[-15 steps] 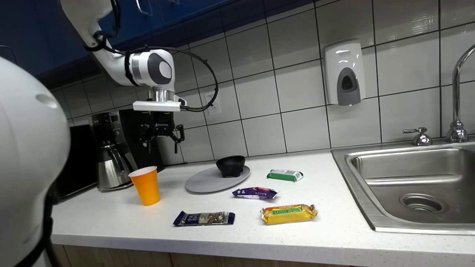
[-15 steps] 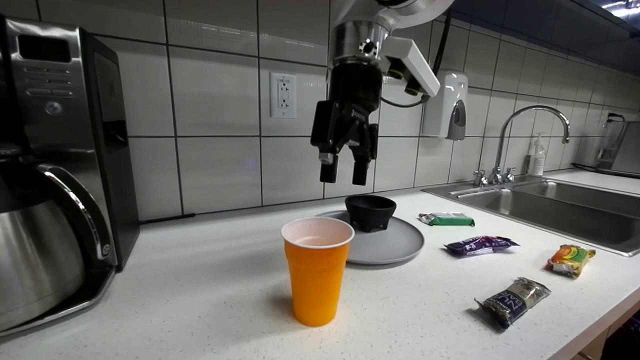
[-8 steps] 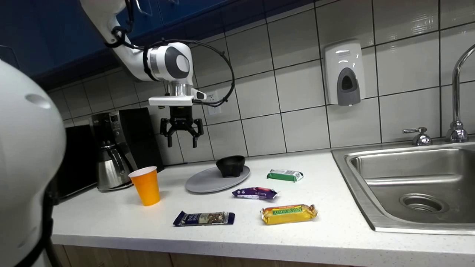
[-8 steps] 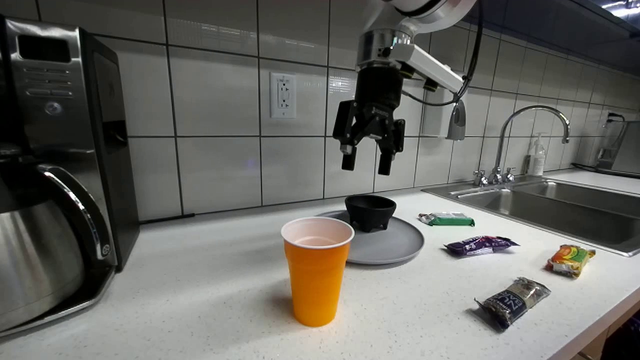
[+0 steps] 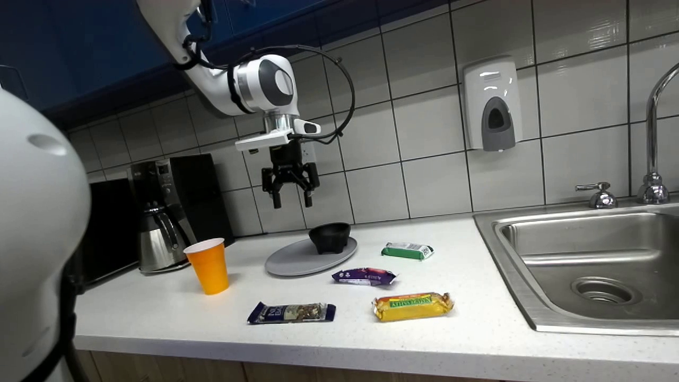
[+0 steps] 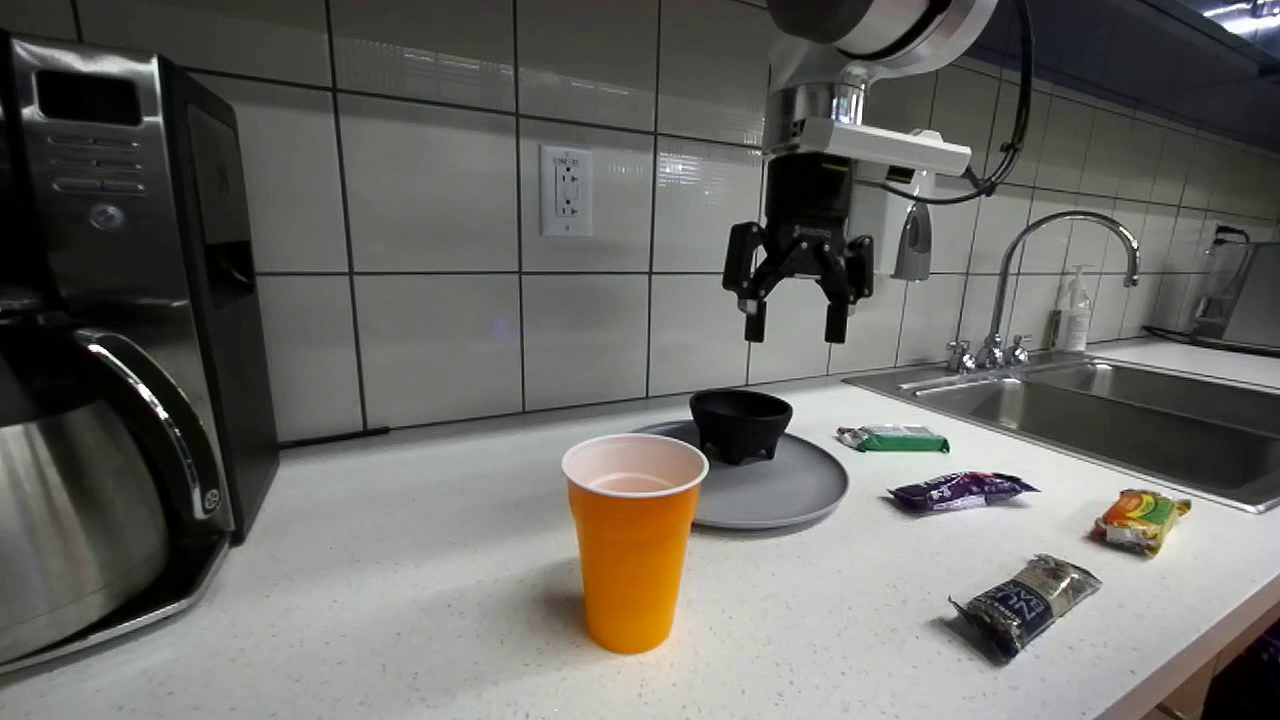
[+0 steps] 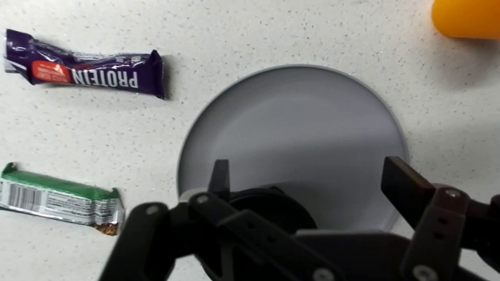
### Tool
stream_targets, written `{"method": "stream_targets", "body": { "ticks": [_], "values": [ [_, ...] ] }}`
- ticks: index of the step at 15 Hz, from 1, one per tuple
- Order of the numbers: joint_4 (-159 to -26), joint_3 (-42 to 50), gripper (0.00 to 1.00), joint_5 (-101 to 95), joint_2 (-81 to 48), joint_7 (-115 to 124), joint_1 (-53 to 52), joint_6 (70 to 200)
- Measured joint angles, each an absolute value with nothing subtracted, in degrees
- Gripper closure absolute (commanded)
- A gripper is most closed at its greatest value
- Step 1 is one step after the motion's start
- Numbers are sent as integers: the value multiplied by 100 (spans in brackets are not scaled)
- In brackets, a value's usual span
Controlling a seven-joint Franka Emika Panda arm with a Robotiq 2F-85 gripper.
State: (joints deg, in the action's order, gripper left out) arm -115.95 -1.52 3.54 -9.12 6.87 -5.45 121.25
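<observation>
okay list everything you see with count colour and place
Counter: 1, white, against tiled wall
Cup: 1, orange, on counter
Plate: 1, grey, on counter
Bowl: 1, black, on plate
Wrapped bars: 4, purple, green, yellow, navy, on counter
Coffee maker: 1, black and silver, on counter
Dispenser: 1, white, on wall
Outlet: 1, white, on wall
Sink: 1, silver, in counter
Faucet: 1, silver, at sink
Pump bottle: 1, whitish, near faucet
Appliance: 1, grey, beyond sink
Upper cabinets: several, blue, above counter
Robot arm: 1, white, above counter
Fingers: 2, black, open, above counter

Spread tool (image 7: 307,168) above gray plate (image 7: 289,113), black bowl (image 7: 279,208) on it, purple bar (image 7: 93,72), green bar (image 7: 58,197), orange cup (image 7: 468,18)
</observation>
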Motion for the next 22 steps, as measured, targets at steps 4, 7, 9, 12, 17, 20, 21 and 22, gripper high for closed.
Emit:
{"method": "stream_targets", "body": {
  "ticks": [4, 7, 9, 12, 17, 20, 21, 22],
  "values": [
    [-11595, -139, 0, 352, -920, 702, -486, 12125],
    [-11595, -139, 0, 352, -920, 702, -486, 12125],
    [-11605, -139, 0, 299, -935, 864, -487, 12131],
    [-11620, -139, 0, -19, -1003, 1586, -494, 12296],
    [-11617, -90, 0, -506, -1200, 2819, -518, 12543],
    [-11605, 4, 0, -519, -1359, 3292, -518, 12613],
    [-11601, 42, 0, -519, -1413, 3419, -518, 12639],
    [-11592, 83, 0, -519, -1471, 3552, -518, 12667]
  ]
}}
